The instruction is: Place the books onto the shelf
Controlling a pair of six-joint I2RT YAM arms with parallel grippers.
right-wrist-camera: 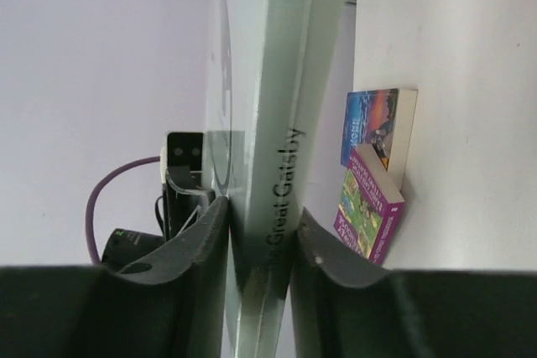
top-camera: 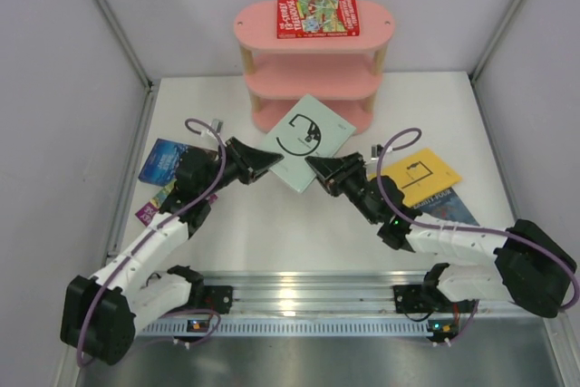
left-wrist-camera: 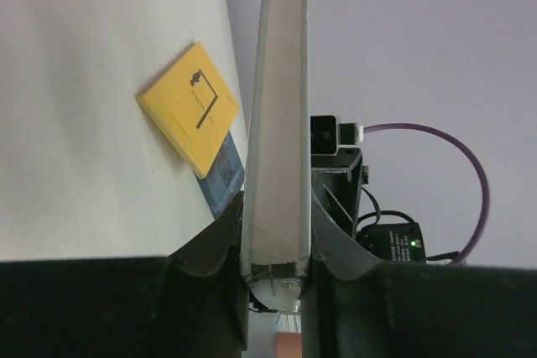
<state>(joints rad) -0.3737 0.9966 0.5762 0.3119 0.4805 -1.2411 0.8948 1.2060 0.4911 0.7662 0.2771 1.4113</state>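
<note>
The left claw (top-camera: 277, 161) and right claw (top-camera: 312, 164) pinch adjacent edges of the grey-green book (top-camera: 308, 138); the shelf (top-camera: 313, 83) stands just beyond, at the tabletop's (top-camera: 263, 233) far edge.

Looks like a robotics lab test cell: white tabletop (top-camera: 272, 233) boxed in by plain pale wall panels (top-camera: 54, 88) on metal corner posts (top-camera: 109, 15), with cabled left arm (top-camera: 154, 244) and right arm (top-camera: 449, 244) bolted to an aluminium rail (top-camera: 308, 292).
</note>
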